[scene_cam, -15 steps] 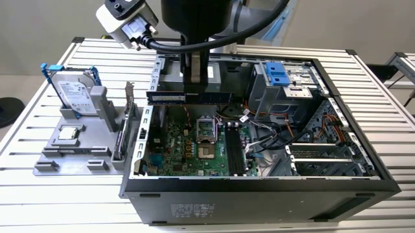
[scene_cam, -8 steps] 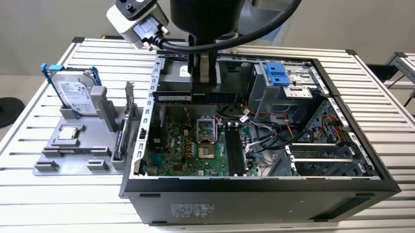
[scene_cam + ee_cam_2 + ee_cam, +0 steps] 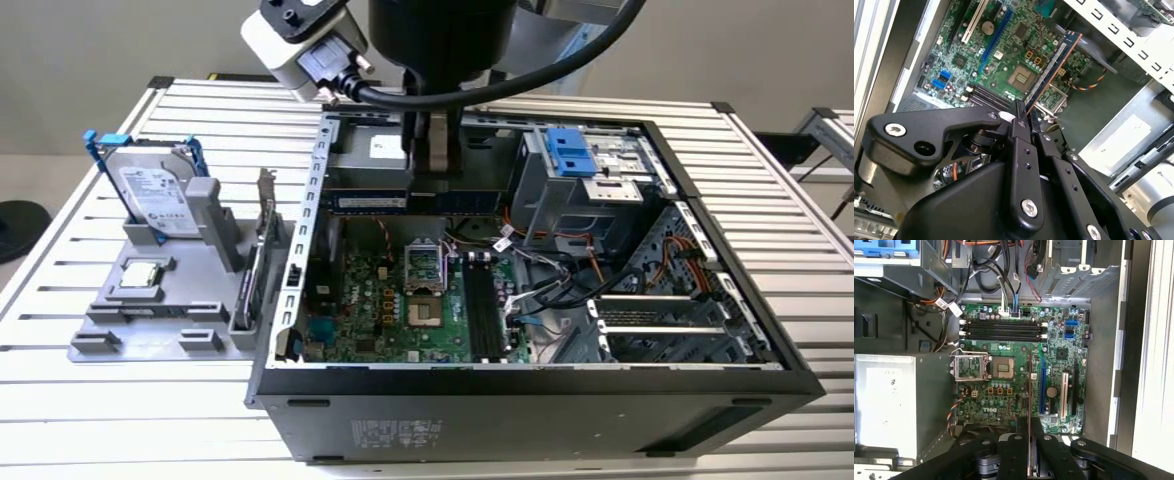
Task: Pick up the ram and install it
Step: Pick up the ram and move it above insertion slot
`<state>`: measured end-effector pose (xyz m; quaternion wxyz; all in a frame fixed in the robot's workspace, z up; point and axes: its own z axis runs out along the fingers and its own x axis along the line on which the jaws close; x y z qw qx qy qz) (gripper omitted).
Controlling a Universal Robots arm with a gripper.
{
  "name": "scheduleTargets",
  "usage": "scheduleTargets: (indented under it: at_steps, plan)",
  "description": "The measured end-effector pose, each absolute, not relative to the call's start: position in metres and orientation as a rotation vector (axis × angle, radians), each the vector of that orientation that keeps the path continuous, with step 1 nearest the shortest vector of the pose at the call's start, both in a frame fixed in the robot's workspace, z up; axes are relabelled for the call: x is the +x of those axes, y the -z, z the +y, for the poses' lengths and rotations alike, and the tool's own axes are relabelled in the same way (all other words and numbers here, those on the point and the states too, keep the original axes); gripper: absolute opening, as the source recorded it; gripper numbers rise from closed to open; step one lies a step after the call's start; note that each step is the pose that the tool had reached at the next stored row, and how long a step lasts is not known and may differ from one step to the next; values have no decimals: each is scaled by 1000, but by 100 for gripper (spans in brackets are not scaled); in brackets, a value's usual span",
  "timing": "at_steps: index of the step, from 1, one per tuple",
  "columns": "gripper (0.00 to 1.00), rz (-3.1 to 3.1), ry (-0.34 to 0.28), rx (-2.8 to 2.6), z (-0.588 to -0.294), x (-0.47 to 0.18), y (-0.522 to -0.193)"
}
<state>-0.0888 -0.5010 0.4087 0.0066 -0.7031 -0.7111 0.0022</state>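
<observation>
My gripper (image 3: 435, 183) hangs over the back of the open computer case (image 3: 534, 400) and is shut on the ram (image 3: 414, 201), a long blue stick held level above the motherboard (image 3: 387, 300). In the second wrist view the ram (image 3: 1051, 67) juts out from between the fingertips of the gripper (image 3: 1022, 109). The first wrist view looks down the ram (image 3: 1029, 390) edge-on from the gripper (image 3: 1030, 424). The black memory slots (image 3: 1001, 330) lie beside the processor socket (image 3: 1002, 367), and the ram is well above them. Those memory slots (image 3: 483, 310) run beside the socket.
A grey fixture (image 3: 160, 310) at the exterior view's left carries a silver hard drive in a blue frame (image 3: 154, 190) and a dark expansion card (image 3: 256, 265). Inside the case are loose cables (image 3: 561, 285), a blue drive caddy (image 3: 581, 150) and a metal power supply box (image 3: 884, 405).
</observation>
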Motion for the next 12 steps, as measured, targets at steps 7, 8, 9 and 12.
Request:
scheduleTargets:
  at_steps: [7, 8, 9, 12]
  plan:
    - [0, -2225, -7, -2200, -501, -81, -409]
    - [0, -2225, -7, -2200, -501, -80, -409]
    - [0, -2224, -7, -2200, -501, -79, -409]
    - [0, -2224, -7, -2200, -501, -76, -409]
